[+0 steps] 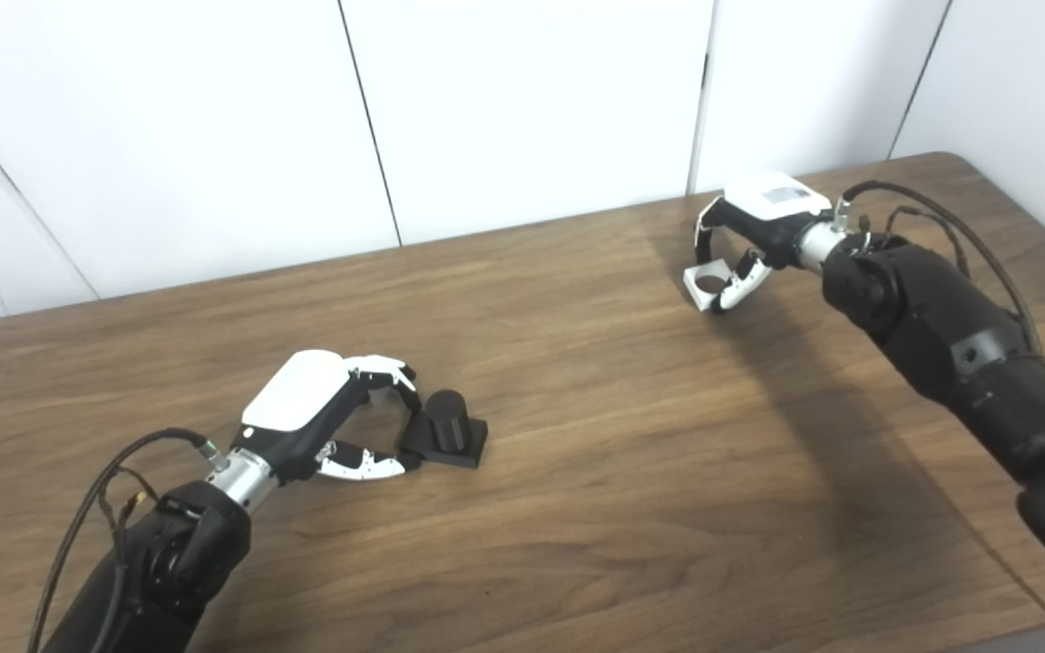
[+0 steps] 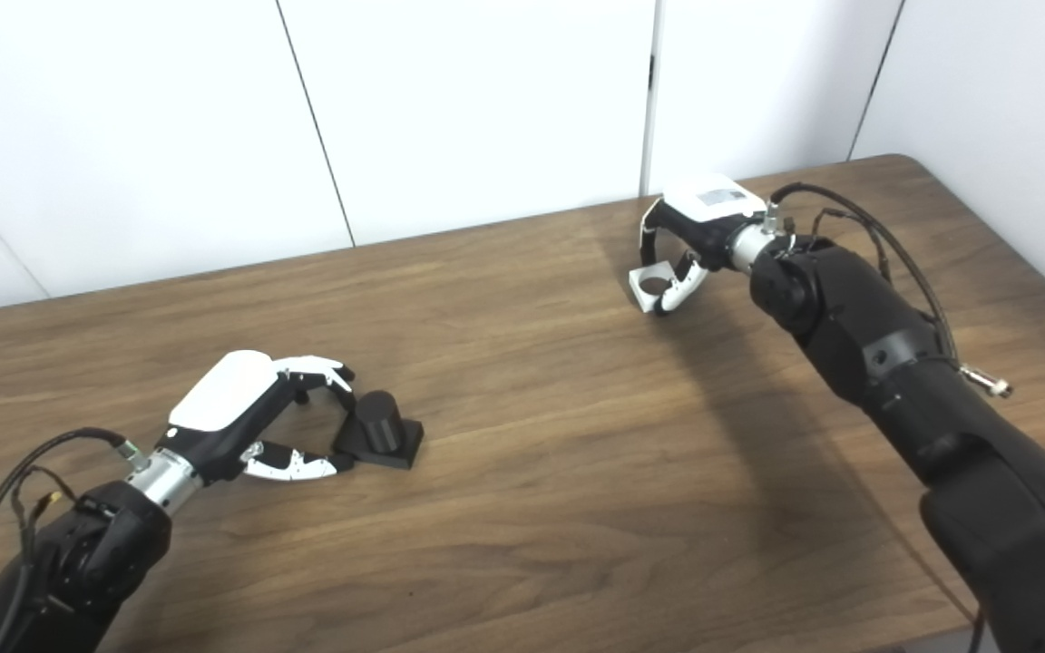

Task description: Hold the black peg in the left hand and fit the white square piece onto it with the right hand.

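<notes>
The black peg (image 1: 446, 426), a short cylinder on a square black base, stands on the wooden table (image 1: 577, 435) at the near left. My left hand (image 1: 323, 417) lies just left of it and is part closed. Its fingers (image 1: 386, 370) reach the peg's far-left side and its thumb (image 1: 364, 465) reaches the base's near-left corner. The white square piece (image 1: 704, 281) with a round hole sits at the far right. My right hand (image 1: 754, 236) is curled over it, fingers on its left, thumb on its right. I cannot tell whether it is off the table.
White wall panels (image 1: 522, 109) stand right behind the table's far edge. The table's right edge and rounded far corner (image 1: 967, 163) are close to my right arm (image 1: 940, 326). Bare wood lies between the two hands.
</notes>
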Robot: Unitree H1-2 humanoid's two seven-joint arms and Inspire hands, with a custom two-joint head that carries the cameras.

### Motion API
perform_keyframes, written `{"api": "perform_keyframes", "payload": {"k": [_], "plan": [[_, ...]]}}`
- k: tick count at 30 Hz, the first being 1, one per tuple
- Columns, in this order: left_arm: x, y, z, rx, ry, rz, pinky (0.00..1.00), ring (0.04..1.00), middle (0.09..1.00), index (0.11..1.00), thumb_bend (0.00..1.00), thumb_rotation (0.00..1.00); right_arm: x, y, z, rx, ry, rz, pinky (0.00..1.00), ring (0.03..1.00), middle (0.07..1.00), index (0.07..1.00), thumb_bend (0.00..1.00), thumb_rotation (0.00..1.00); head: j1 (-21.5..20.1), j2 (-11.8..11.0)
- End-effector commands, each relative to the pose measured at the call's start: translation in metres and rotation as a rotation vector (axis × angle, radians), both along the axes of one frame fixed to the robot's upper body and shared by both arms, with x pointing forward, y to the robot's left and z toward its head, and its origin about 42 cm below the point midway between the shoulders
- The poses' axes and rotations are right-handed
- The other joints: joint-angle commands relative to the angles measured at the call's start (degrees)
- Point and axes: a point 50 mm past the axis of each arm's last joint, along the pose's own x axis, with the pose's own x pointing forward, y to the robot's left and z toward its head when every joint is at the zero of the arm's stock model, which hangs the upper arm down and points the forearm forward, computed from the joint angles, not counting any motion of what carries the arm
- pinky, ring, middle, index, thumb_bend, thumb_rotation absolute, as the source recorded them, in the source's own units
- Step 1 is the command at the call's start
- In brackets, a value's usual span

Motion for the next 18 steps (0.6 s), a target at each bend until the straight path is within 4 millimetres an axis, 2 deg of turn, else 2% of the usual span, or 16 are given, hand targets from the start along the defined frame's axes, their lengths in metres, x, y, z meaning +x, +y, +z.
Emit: {"api": "perform_keyframes", "payload": {"k": [1, 12, 18], "plan": [[-0.008, 0.018, -0.027, 0.123, 0.123, 0.035, 0.60, 0.742, 0.787, 0.570, 0.79, 0.19, 0.006, -0.001, 0.045, -0.003, -0.112, 0.017, 0.75, 0.815, 0.792, 0.493, 0.52, 0.15, 0.02, 0.03], [-0.007, 0.014, -0.028, 0.113, 0.124, 0.028, 0.60, 0.741, 0.784, 0.564, 0.79, 0.20, -0.005, 0.007, 0.074, -0.001, -0.178, 0.087, 0.70, 0.786, 0.793, 0.493, 0.52, 0.15, 1.27, 0.23], [-0.008, 0.011, -0.029, 0.112, 0.121, 0.028, 0.59, 0.736, 0.784, 0.560, 0.79, 0.20, -0.016, 0.023, 0.088, 0.019, -0.200, 0.153, 0.70, 0.801, 0.796, 0.493, 0.52, 0.15, 2.62, 0.39]]}}
